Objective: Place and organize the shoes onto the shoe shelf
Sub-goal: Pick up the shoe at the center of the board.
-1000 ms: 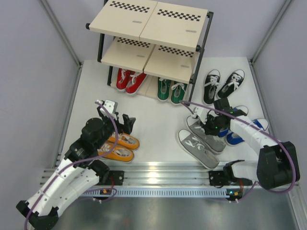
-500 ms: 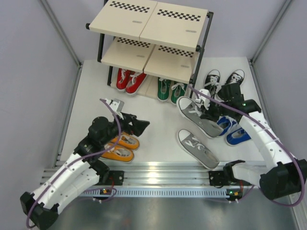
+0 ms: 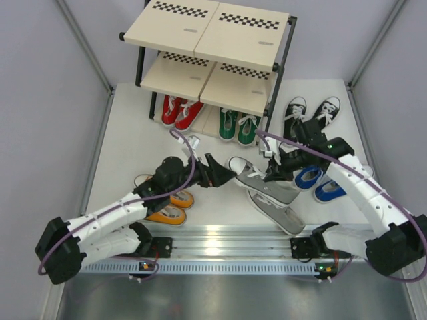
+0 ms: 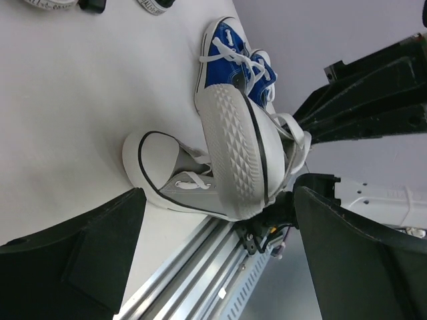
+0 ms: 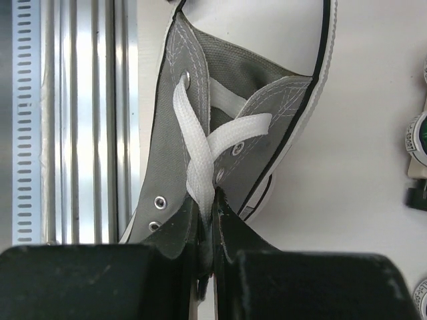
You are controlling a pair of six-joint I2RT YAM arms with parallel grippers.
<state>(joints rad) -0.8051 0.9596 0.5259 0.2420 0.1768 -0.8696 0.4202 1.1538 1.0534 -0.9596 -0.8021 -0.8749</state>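
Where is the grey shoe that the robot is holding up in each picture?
Top external: the grey shoe is near the middle, a little to the right.
Left wrist: the grey shoe is in the centre, with its white sole facing the camera.
Right wrist: the grey shoe fills the middle, and the right gripper has its jaws pinched on the lace.
Shared landmark: the metal rail at the table's near edge.

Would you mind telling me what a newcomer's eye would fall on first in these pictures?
The right claw, shut on the laces of a grey shoe, holds it tilted up at the scene's centre. The left claw gapes open beside that shoe's toe. At the back, a red pair and a green pair sit at the foot of the shoe shelf.
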